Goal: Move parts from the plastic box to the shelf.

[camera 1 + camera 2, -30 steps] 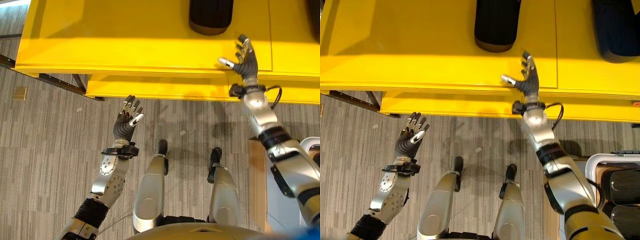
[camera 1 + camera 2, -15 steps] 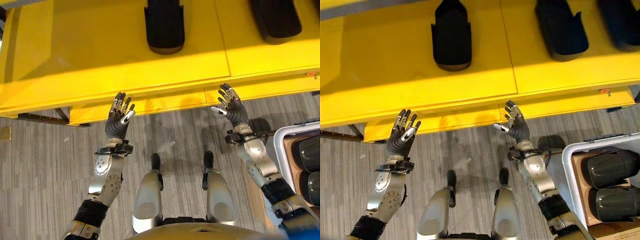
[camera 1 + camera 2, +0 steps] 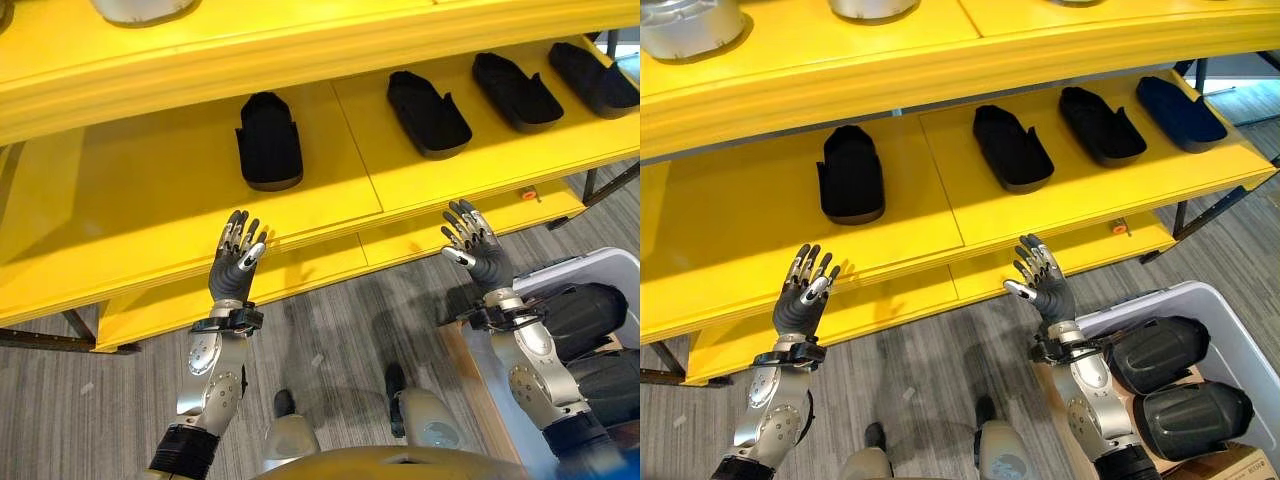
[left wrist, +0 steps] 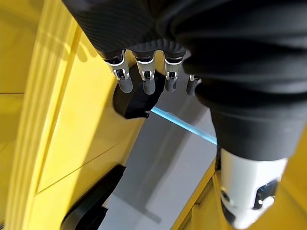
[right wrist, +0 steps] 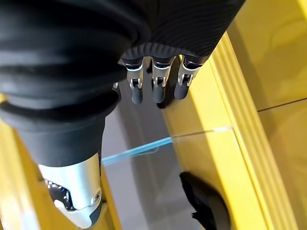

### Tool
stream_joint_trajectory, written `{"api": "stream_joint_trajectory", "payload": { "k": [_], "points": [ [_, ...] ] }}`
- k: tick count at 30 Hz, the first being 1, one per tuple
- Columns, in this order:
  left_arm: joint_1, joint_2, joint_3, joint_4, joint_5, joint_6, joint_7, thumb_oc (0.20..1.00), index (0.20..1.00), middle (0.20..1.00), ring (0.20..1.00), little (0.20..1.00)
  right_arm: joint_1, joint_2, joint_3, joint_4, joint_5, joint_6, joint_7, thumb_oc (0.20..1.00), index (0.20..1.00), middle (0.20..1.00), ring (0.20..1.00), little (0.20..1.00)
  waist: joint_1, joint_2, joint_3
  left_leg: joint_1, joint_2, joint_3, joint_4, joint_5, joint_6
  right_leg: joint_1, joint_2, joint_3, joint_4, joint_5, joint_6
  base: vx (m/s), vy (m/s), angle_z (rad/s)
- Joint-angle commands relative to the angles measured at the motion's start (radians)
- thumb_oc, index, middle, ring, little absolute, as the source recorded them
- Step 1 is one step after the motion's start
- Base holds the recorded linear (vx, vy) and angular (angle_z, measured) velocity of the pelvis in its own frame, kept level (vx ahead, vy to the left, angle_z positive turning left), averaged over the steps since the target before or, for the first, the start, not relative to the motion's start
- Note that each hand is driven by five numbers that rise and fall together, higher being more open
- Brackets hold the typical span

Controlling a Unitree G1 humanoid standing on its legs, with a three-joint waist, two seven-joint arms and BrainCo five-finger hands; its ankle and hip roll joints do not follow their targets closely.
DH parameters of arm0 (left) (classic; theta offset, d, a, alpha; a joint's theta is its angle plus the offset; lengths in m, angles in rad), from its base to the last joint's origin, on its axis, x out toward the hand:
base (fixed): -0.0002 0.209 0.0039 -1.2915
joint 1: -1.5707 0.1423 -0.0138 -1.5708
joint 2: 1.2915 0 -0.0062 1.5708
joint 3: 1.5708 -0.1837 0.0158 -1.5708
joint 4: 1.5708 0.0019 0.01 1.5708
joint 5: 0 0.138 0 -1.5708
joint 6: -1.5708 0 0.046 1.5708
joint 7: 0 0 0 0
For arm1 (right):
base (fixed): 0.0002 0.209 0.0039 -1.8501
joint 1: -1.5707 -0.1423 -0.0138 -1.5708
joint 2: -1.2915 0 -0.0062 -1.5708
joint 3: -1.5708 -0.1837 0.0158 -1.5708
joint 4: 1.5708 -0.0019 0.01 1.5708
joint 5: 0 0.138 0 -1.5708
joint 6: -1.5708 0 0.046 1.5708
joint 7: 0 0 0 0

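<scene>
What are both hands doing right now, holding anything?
Left hand: open, fingers straight, holding nothing.
Right hand: open, fingers spread, holding nothing.
</scene>
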Motion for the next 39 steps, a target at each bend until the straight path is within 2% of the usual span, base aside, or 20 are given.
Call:
{"api": "stream_joint_trajectory", "payload": {
  "k": [1, 2, 3, 5, 6, 7, 8, 9, 10, 12, 13, 14, 15, 19, 25, 31, 36, 37, 38, 39],
  "points": [
    [-0.025, -0.012, -0.006, 0.015, 0.042, -0.017, -0.047, 1.0, 1.0, 1.0, 1.0, 1.0, 0.011, -0.016, -0.067, -0.085, 0.036, -0.062, 0.014, 1.0, 1.0, 1.0, 1.0, 1.0, 0.016, 0.006, -0.034, -0.088, 0.072, -0.098, -0.064, 0.363, -0.06, 0.037, -0.018, -0.016, 0.028, 0.001, 0.026, 0.04, -0.219, -0.05],
    [-0.035, -0.018, -0.023, 0.021, 0.04, -0.012, -0.06, 1.0, 1.0, 1.0, 1.0, 1.0, 0.028, -0.022, -0.087, -0.087, 0.037, -0.067, 0.009, 1.0, 1.0, 1.0, 1.0, 1.0, 0.007, 0.001, -0.034, -0.107, 0.062, -0.071, -0.049, 0.392, -0.057, 0.058, -0.024, -0.024, -0.016, 0.016, 0.013, 0.04, -0.226, 0.06],
    [-0.039, -0.021, -0.029, 0.025, 0.04, -0.01, -0.064, 1.0, 1.0, 1.0, 1.0, 1.0, 0.035, -0.023, -0.093, -0.088, 0.035, -0.067, 0.009, 1.0, 1.0, 1.0, 1.0, 1.0, 0.001, -0.005, -0.035, -0.117, 0.048, -0.052, -0.036, 0.376, -0.053, 0.07, -0.028, -0.029, -0.047, 0.027, 0.009, 0.02, -0.186, 0.43],
    [-0.038, -0.027, -0.033, 0.027, 0.045, -0.009, -0.07, 1.0, 1.0, 1.0, 1.0, 1.0, 0.038, -0.02, -0.094, -0.075, 0.03, -0.062, 0.006, 1.0, 1.0, 1.0, 1.0, 1.0, 0.001, -0.021, -0.033, -0.123, -0.037, -0.064, 0.001, 0.277, -0.027, 0.098, -0.041, -0.031, -0.109, 0.053, 0.01, 0.03, -0.133, 0.67],
    [-0.033, -0.032, -0.033, 0.023, 0.05, -0.011, -0.068, 1.0, 1.0, 1.0, 1.0, 1.0, 0.038, -0.015, -0.094, -0.073, 0.025, -0.061, 0.006, 1.0, 1.0, 1.0, 1.0, 1.0, 0.01, -0.029, -0.034, -0.132, -0.1, -0.099, 0.019, 0.223, -0.01, 0.112, -0.046, -0.025, -0.144, 0.074, 0.013, 0.02, -0.083, 0.28],
    [-0.034, -0.032, -0.033, 0.023, 0.05, -0.011, -0.068, 1.0, 1.0, 1.0, 1.0, 1.0, 0.037, -0.015, -0.094, -0.073, 0.025, -0.06, 0.006, 1.0, 1.0, 1.0, 1.0, 1.0, 0.009, -0.028, -0.036, -0.136, -0.1, -0.1, 0.02, 0.224, -0.01, 0.11, -0.046, -0.026, -0.147, 0.077, 0.013, 0.06, -0.109, 0.01],
    [-0.009, -0.037, -0.02, 0.011, 0.057, -0.008, -0.067, 1.0, 1.0, 1.0, 1.0, 1.0, 0.035, -0.001, -0.087, -0.068, 0.033, -0.055, 0.016, 1.0, 1.0, 1.0, 1.0, 1.0, 0.035, -0.041, -0.039, -0.148, -0.243, -0.2, 0.053, 0.128, 0.022, 0.13, -0.042, 0.001, -0.195, 0.105, 0.018, 0.07, -0.086, -0.04],
    [0.007, -0.037, -0.01, 0.005, 0.058, -0.006, -0.073, 1.0, 1.0, 1.0, 1.0, 1.0, 0.037, 0.003, -0.088, -0.068, 0.037, -0.052, 0.024, 1.0, 1.0, 1.0, 1.0, 1.0, 0.043, -0.043, -0.047, -0.154, -0.282, -0.235, 0.05, 0.112, 0.034, 0.132, -0.035, 0.014, -0.215, 0.119, 0.019, 0.1, -0.105, -0.1],
    [0.025, -0.037, -0.006, 0.001, 0.061, -0.005, -0.078, 1.0, 1.0, 1.0, 1.0, 1.0, 0.038, 0.009, -0.082, -0.058, 0.038, -0.05, 0.029, 1.0, 1.0, 1.0, 1.0, 1.0, 0.06, -0.046, -0.049, -0.15, -0.339, -0.304, 0.054, 0.09, 0.051, 0.139, -0.024, 0.037, -0.231, 0.125, 0.019, 0.07, -0.052, -0.43],
    [0.035, -0.036, 0.003, -0.016, 0.063, -0.008, -0.08, 1.0, 1.0, 1.0, 1.0, 1.0, 0.026, 0.023, -0.073, -0.041, 0.041, -0.047, 0.026, 1.0, 1.0, 1.0, 1.0, 1.0, 0.086, -0.048, -0.06, -0.177, -0.433, -0.435, 0.048, 0.097, 0.067, 0.131, -0.003, 0.079, -0.253, 0.143, 0.02, 0.06, -0.035, -0.98],
    [0.037, -0.035, 0.004, -0.018, 0.066, -0.009, -0.079, 1.0, 1.0, 1.0, 1.0, 1.0, 0.016, 0.028, -0.069, -0.035, 0.037, -0.049, 0.025, 1.0, 1.0, 1.0, 1.0, 1.0, 0.093, -0.047, -0.061, -0.188, -0.465, -0.48, 0.042, 0.11, 0.073, 0.13, 0.01, 0.097, -0.263, 0.149, 0.021, 0.04, -0.008, -1.1],
    [0.04, -0.033, 0.007, -0.022, 0.066, -0.012, -0.083, 1.0, 1.0, 1.0, 1.0, 1.0, 0.006, 0.032, -0.06, -0.034, 0.033, -0.047, 0.025, 1.0, 1.0, 1.0, 1.0, 1.0, 0.096, -0.047, -0.065, -0.188, -0.476, -0.502, 0.027, 0.11, 0.079, 0.128, 0.019, 0.116, -0.273, 0.153, 0.023, 0.04, 0.019, -0.68],
    [0.043, -0.033, 0.005, -0.025, 0.056, -0.012, -0.091, 1.0, 1.0, 1.0, 1.0, 1.0, -0.001, 0.04, -0.054, -0.034, 0.043, -0.044, 0.032, 1.0, 1.0, 1.0, 1.0, 1.0, 0.09, -0.046, -0.072, -0.176, -0.454, -0.486, -0.002, 0.115, 0.083, 0.13, 0.029, 0.126, -0.285, 0.16, 0.026, 0.03, 0.017, -0.53],
    [0.027, -0.034, 0.002, -0.016, 0.053, -0.021, -0.076, 1.0, 1.0, 1.0, 1.0, 1.0, 0.002, 0.075, -0.04, -0.038, 0.064, -0.044, 0.018, 1.0, 1.0, 1.0, 1.0, 1.0, 0.084, -0.052, -0.088, -0.153, -0.438, -0.439, -0.048, 0.127, 0.1, 0.134, 0.025, 0.138, -0.314, 0.176, 0.029, 0.04, 0.103, -0.46],
    [0.044, -0.025, 0.02, -0.021, 0.066, -0.027, -0.055, 1.0, 1.0, 1.0, 1.0, 1.0, -0.011, 0.099, 0.008, -0.021, 0.069, -0.018, 0.02, 1.0, 1.0, 1.0, 1.0, 1.0, 0.081, -0.069, -0.101, -0.1, -0.431, -0.362, -0.065, 0.093, 0.137, 0.146, 0.028, 0.211, -0.311, 0.195, 0.051, 0.08, 0.109, -0.56],
    [0.039, -0.019, 0.025, -0.019, 0.083, -0.029, -0.039, 1.0, 1.0, 1.0, 1.0, 1.0, -0.022, 0.111, 0.026, -0.021, 0.08, -0.005, 0.018, 1.0, 1.0, 1.0, 1.0, 1.0, 0.071, -0.076, -0.102, -0.085, -0.423, -0.298, -0.06, 0.066, 0.154, 0.127, 0.037, 0.278, -0.284, 0.206, 0.07, 0.02, 0.091, -0.53],
    [0.015, -0.009, 0.015, -0.015, 0.094, -0.031, -0.023, 1.0, 1.0, 1.0, 1.0, 1.0, -0.056, 0.126, 0.068, -0.03, 0.078, 0.005, 0.018, 1.0, 1.0, 1.0, 1.0, 1.0, 0.058, -0.075, -0.077, -0.085, -0.42, -0.225, -0.058, 0.05, 0.173, 0.06, 0.053, 0.351, -0.223, 0.23, 0.103, -0.06, 0.098, -0.49],
    [0.001, 0.007, 0.012, -0.023, 0.102, -0.036, -0.006, 1.0, 1.0, 1.0, 1.0, 1.0, -0.085, 0.138, 0.095, -0.027, 0.071, 0.008, 0.011, 1.0, 1.0, 1.0, 1.0, 1.0, 0.08, -0.066, -0.046, -0.095, -0.4, -0.174, -0.051, 0.042, 0.175, 0.002, 0.03, 0.254, -0.162, 0.224, 0.122, -0.22, 0.09, -1.03],
    [-0.004, 0.017, 0.019, -0.034, 0.099, -0.036, 0.004, 1.0, 1.0, 1.0, 1.0, 1.0, -0.099, 0.147, 0.102, -0.024, 0.067, 0.008, 0.006, 1.0, 1.0, 1.0, 1.0, 1.0, 0.112, -0.05, -0.037, -0.104, -0.372, -0.137, -0.044, 0.04, 0.163, -0.008, -0.05, 0.055, -0.139, 0.19, 0.118, -0.18, 0.024, -1.61],
    [-0.003, 0.019, 0.025, -0.033, 0.094, -0.033, 0.003, 1.0, 1.0, 1.0, 1.0, 1.0, -0.102, 0.149, 0.1, -0.018, 0.064, 0.012, 0.005, 1.0, 1.0, 1.0, 1.0, 1.0, 0.118, -0.039, -0.044, -0.11, -0.354, -0.119, -0.047, 0.047, 0.155, 0.001, -0.103, -0.041, -0.134, 0.179, 0.107, -0.08, -0.015, -2.02]
  ]
}}
